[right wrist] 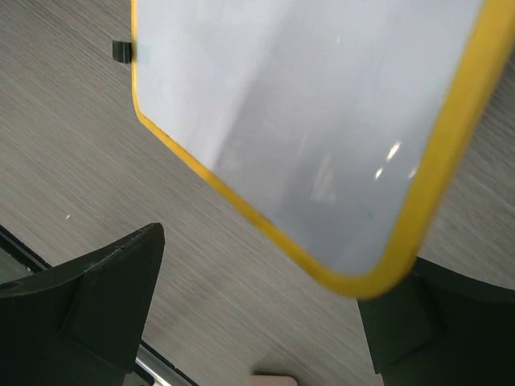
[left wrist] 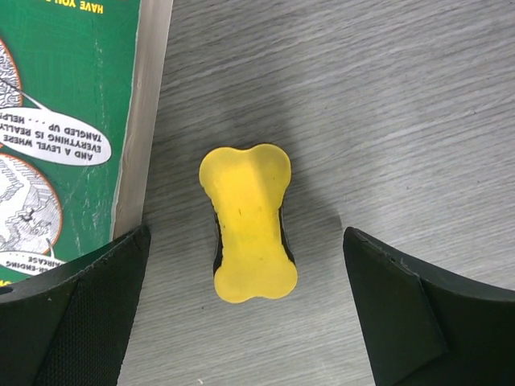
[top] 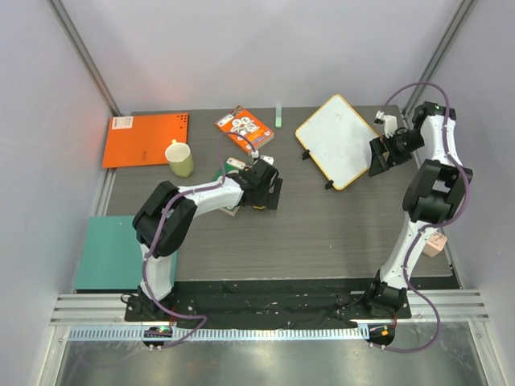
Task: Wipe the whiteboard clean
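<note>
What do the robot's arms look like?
The left arm and right arm are white tubes with chunky black joints. A thin purple cable loops along each one. The jaws at the ends are black and wedge-shaped.

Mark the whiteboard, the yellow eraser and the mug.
whiteboard (top: 338, 138), top view, middle of its white face.
yellow eraser (left wrist: 249, 233), left wrist view, middle of its yellow top.
mug (top: 184, 166), top view, its outer wall.
</note>
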Controlling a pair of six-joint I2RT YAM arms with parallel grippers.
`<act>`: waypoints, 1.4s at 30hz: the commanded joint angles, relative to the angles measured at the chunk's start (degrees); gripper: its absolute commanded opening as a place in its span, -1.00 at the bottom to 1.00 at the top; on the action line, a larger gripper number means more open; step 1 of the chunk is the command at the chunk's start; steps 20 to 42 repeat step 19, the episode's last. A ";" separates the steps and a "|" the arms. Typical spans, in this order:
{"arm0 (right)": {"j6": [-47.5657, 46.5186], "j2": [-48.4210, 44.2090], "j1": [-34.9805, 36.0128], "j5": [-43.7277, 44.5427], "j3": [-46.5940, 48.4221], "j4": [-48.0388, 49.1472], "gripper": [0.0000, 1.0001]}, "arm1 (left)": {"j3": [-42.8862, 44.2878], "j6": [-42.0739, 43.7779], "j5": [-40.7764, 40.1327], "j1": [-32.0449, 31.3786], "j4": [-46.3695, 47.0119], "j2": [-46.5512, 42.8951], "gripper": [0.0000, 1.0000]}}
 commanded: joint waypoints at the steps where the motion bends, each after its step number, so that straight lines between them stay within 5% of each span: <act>1: -1.68 -7.18 -3.02 0.20 -2.35 -9.82 0.99 | 0.09 0.40 1.42 0.92 0.31 -5.83 1.00; 8: 1.39 -14.11 -6.10 -5.41 -6.39 -6.75 1.00 | 2.73 0.29 3.28 3.04 -5.56 -12.33 1.00; 13: 19.83 -28.58 -6.28 -4.37 -19.02 18.61 0.99 | 1.24 3.03 1.17 3.65 -8.29 -20.40 0.99; 19: 41.94 -44.78 -6.02 -5.69 -42.05 52.72 0.99 | -3.76 1.64 9.33 10.67 -7.69 -29.45 0.99; 42: 41.94 -44.78 -6.02 -5.69 -42.05 52.72 0.99 | -3.76 1.64 9.33 10.67 -7.69 -29.45 0.99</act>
